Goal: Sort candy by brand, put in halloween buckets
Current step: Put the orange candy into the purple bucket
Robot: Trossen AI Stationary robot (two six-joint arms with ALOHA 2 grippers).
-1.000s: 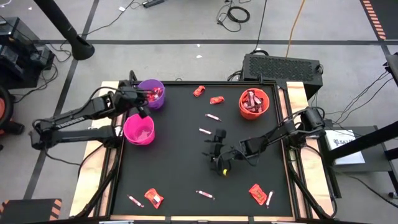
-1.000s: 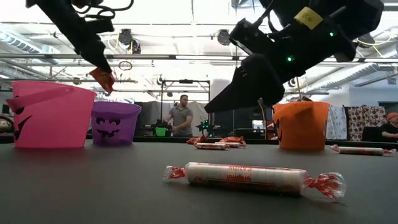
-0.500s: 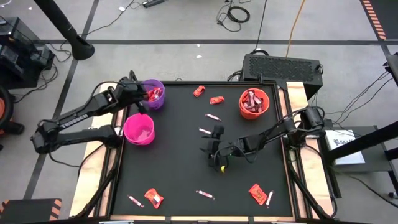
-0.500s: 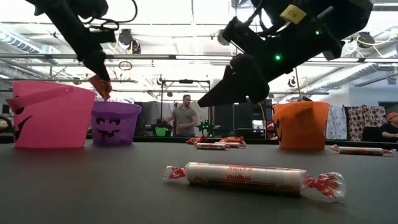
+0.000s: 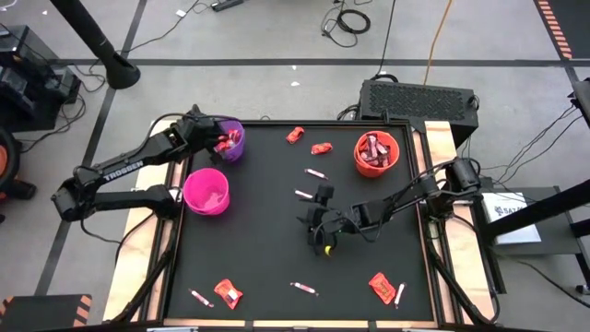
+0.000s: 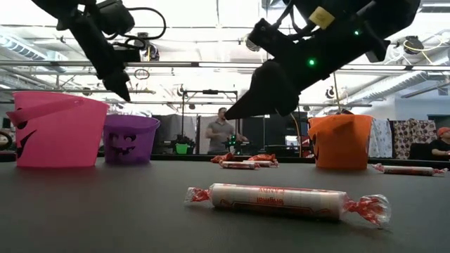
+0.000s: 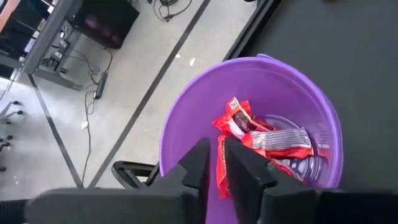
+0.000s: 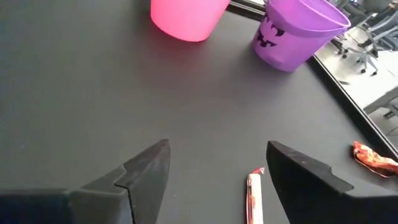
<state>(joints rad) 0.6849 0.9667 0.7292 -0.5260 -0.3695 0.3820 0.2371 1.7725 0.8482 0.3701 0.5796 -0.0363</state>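
My left gripper [image 7: 216, 146] hangs over the purple bucket [image 5: 227, 138], fingers a little apart with nothing between them. Red packets [image 7: 261, 134] lie inside that bucket, and one shows through the gap. In the low view the left gripper [image 6: 125, 95] has bare tips. My right gripper [image 5: 312, 221] stands wide open above the middle of the table. A pinkish stick [image 8: 253, 196] lies on the mat below it, untouched. The pink bucket [image 5: 206, 191] stands near the purple one. The orange bucket [image 5: 376, 153], with dark bars in it, stands at the far right.
Two red packets [image 5: 295, 135] [image 5: 321, 148] lie near the far edge, and two sticks [image 5: 315, 172] [image 5: 303, 194] lie mid-table. More packets [image 5: 228, 293] [image 5: 381, 287] and sticks [image 5: 304, 289] [image 5: 200, 297] lie along the near edge. A person stands in the room behind.
My left gripper has swung toward the table's far edge over the purple bucket and let go of the red packet it carried. The packet no longer shows at its tips in the low view.
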